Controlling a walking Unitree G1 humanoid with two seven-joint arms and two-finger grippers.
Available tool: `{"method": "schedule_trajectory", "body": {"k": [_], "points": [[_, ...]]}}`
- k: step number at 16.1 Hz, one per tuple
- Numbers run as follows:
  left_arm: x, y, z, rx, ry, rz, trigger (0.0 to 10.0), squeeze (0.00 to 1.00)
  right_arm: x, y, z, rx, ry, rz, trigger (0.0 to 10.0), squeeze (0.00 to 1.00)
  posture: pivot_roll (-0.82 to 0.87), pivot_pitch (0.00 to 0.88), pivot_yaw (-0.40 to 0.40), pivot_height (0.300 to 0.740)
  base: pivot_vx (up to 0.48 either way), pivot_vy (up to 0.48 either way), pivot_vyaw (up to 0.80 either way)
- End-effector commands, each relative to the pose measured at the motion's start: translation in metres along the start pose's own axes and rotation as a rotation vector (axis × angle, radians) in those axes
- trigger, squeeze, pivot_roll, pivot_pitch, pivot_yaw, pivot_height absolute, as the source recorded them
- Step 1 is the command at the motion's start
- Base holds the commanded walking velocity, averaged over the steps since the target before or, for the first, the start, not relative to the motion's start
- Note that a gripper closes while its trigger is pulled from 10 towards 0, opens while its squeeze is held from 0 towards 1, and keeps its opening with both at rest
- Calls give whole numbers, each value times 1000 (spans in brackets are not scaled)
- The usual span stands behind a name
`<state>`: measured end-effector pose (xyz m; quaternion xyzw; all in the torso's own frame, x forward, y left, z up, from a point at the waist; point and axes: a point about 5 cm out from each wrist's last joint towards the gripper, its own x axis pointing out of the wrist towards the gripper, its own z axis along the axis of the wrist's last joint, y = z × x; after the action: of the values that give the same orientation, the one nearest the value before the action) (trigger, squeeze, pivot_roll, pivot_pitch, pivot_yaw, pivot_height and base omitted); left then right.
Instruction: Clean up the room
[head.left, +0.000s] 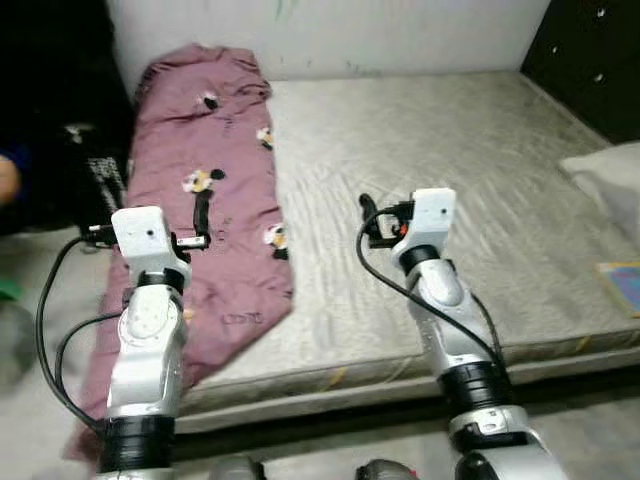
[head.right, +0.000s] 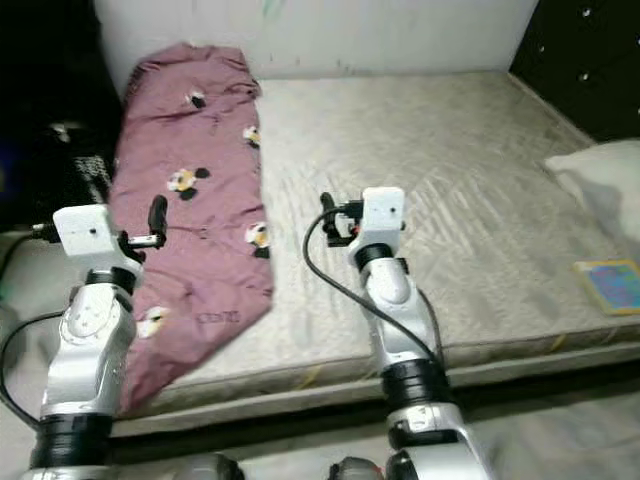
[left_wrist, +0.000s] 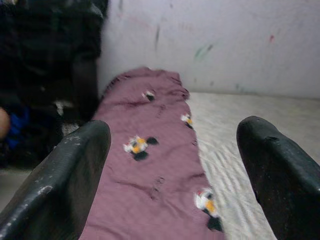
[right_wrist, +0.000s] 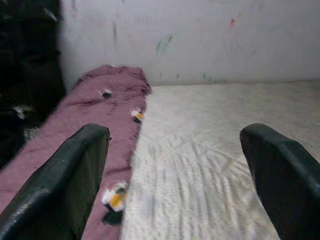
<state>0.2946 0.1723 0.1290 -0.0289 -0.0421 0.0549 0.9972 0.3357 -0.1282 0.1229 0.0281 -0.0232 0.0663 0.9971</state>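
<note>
Left eye view: two silver arms are raised from the near edge of the bed, both forearms angled upward and forward. The left end effector (head.left: 203, 215) is held above the lower half of a maroon blanket (head.left: 205, 190), and the right end effector (head.left: 368, 215) is held above the bare mattress (head.left: 450, 160), just beside the blanket's right edge. In the wrist views each end effector is seen released, its two black fingers (left_wrist: 65, 180) spread wide with nothing between them; the right one's fingers (right_wrist: 65, 175) are likewise parted over the boundary of blanket and mattress.

The blanket is laid as a long strip along the left side of the mattress. Its long axis runs from the near edge of the bed toward the wall (head.left: 330, 35), the far end bunched against the wall and the near end draped over the mattress edge toward the floor (head.left: 30, 330). Small cartoon prints in white, yellow and black are scattered over it.

Further right, a white pillow (head.left: 610, 180) is seen at the right side of the bed, and a colourful flat item (head.left: 622, 285), possibly a book, is lying near it on the mattress. Dark furniture (head.left: 590, 50) is seen at the far right, and a dark area with unclear objects at the far left.
</note>
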Motion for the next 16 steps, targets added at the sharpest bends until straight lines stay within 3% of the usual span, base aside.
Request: {"method": "schedule_trajectory", "body": {"k": [1,4,10,14,16], "points": [[0,-2,-1,4,12,-18,10000,0,2,-2,4,8,-13,-10,10000,0,-40,0,-20,740,0,472,0],[0,-2,-1,2,13,-18,10000,0,2,-3,3,9,-10,-13,10000,0,-40,0,-20,740,0,472,0],[0,0,0,5,3,-3,10000,0,2,-5,2,16,1,-31,10000,0,-44,0,-18,740,0,474,-596],[1,-1,4,18,-25,-13,10000,0,3,-7,4,9,-1,-39,10000,0,-45,0,-18,740,0,0,0],[2,-1,7,10,-37,-30,10000,0,5,-8,6,9,-4,-48,10000,0,-45,0,-16,740,0,0,-681]]}}
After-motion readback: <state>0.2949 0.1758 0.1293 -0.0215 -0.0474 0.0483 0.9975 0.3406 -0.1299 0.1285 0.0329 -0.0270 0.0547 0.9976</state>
